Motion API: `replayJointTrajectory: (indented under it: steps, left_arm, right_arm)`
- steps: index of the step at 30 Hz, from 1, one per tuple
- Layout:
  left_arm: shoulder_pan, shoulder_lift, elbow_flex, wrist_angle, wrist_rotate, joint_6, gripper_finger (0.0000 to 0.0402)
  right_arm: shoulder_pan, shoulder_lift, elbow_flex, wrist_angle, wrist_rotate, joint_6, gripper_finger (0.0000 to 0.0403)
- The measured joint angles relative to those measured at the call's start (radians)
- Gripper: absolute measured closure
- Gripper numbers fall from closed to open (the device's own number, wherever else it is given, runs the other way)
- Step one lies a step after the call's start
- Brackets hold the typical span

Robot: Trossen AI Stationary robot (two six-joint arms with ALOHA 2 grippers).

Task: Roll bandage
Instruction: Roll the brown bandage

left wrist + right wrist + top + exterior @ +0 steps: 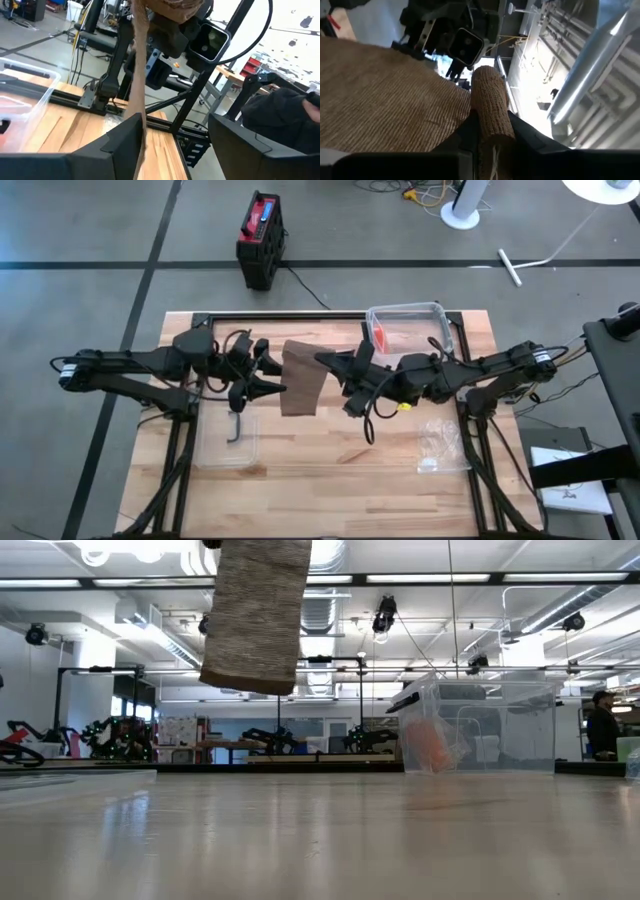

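The brown bandage [300,380] hangs in mid-air over the middle of the table, between my two grippers. Its rolled part [492,105] sits in my right gripper [335,368], which is shut on it. The loose strip [255,615] hangs down from the roll, and its lower end is clear of the table top. My left gripper [268,375] stands open just left of the strip. In the left wrist view the strip [140,75] shows edge-on between the fingers, close to the inner side of one finger [120,145]. My right gripper pinches the rolled part of the bandage [494,125] between its two fingers, coming in level from the table's right side. The roll is lifted clear and the loose strip [380,95] hangs from it. My left gripper: whether the strip touches its finger I cannot tell.
A clear plastic box [405,325] with something orange inside stands at the far right, also seen in the low view as the box [480,730]. A clear tray [228,440] with a small dark tool lies near left. A clear plastic bag [440,442] lies near right.
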Motion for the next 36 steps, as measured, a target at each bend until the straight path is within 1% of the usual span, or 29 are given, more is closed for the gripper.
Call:
replayJointTrajectory:
  steps: [4, 8, 12, 15, 18, 21, 24, 29, 33, 36]
  left_arm:
    - [0.0, -0.045, 0.0, -0.076, -0.02, -0.001, 0.0185]
    - [0.0, -0.091, 0.0, -0.137, -0.033, 0.003, 0.0175]
    - [0.0, -0.137, 0.0, -0.113, -0.051, 0.019, 0.0159]
    - [0.0, -0.152, 0.0, -0.05, -0.051, 0.016, 0.0146]
    - [0.0, -0.154, 0.026, -0.052, -0.054, 0.033, 0.0135]
    - [0.0, -0.139, 0.067, -0.055, -0.085, 0.08, 0.0128]
    - [0.0, -0.102, 0.113, -0.078, -0.094, 0.117, 0.0124]
    - [0.0, -0.02, 0.18, -0.099, -0.137, 0.228, 0.0118]
    - [0.006, 0.039, 0.261, -0.177, -0.184, 0.258, 0.0112]
    - [0.017, 0.085, 0.324, -0.243, -0.189, 0.259, 0.0106]
  right_arm:
    - [0.005, 0.0, 0.0, 0.0, 0.005, -0.074, 0.035]
    - [0.005, 0.0, 0.0, 0.0, 0.006, -0.113, 0.0347]
    - [0.004, 0.0, 0.0, 0.0, 0.012, -0.157, 0.034]
    - [0.004, 0.0, 0.0, 0.0, 0.018, -0.187, 0.0346]
    - [0.004, 0.0, 0.0, 0.0, 0.018, -0.211, 0.0351]
    - [0.004, 0.0, 0.0, -0.007, 0.018, -0.229, 0.0345]
    - [0.004, 0.0, 0.0, -0.008, 0.017, -0.251, 0.0338]
    - [0.0, 0.0, 0.0, -0.035, 0.001, -0.267, 0.0345]
    - [-0.004, 0.0, 0.0, -0.055, -0.008, -0.314, 0.0349]
    - [-0.006, 0.0, 0.0, -0.048, -0.009, -0.33, 0.0343]
